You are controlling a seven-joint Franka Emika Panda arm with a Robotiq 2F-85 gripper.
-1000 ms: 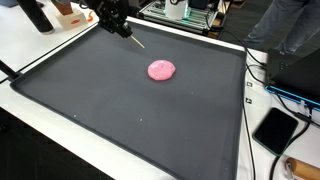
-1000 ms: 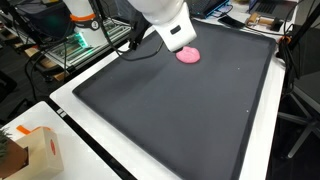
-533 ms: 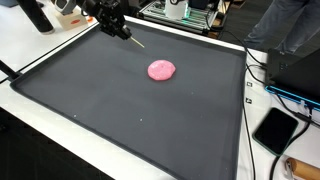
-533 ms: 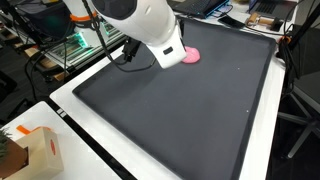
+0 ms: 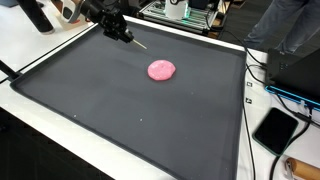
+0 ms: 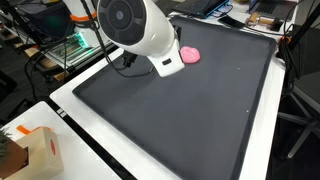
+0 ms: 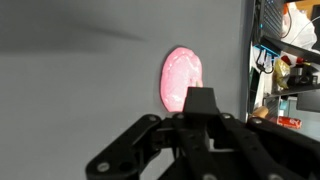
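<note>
A pink lump (image 5: pixel 161 70) lies on the dark grey mat (image 5: pixel 110 110), towards its far side. My gripper (image 5: pixel 122 33) hangs over the mat's far left corner, shut on a thin stick (image 5: pixel 139 43) that points down at the mat. The wrist view shows the shut fingertips (image 7: pixel 200 96) just below the pink lump (image 7: pixel 182 79), and the stick itself cannot be made out there. In an exterior view the white arm (image 6: pixel 140 30) hides the gripper, with the pink lump (image 6: pixel 190 55) showing beside it on the mat (image 6: pixel 190 120).
A black tablet (image 5: pixel 275 129) and cables lie off the mat's right edge. A cardboard box (image 6: pixel 32 150) stands on the white table near one corner. Equipment racks (image 5: pixel 185 12) and a person (image 5: pixel 290 25) stand behind the far edge.
The gripper with the stick has sunk slightly over the mat's corner. The arm's white body has swung lower and nearer the camera in an exterior view. The lump has not moved.
</note>
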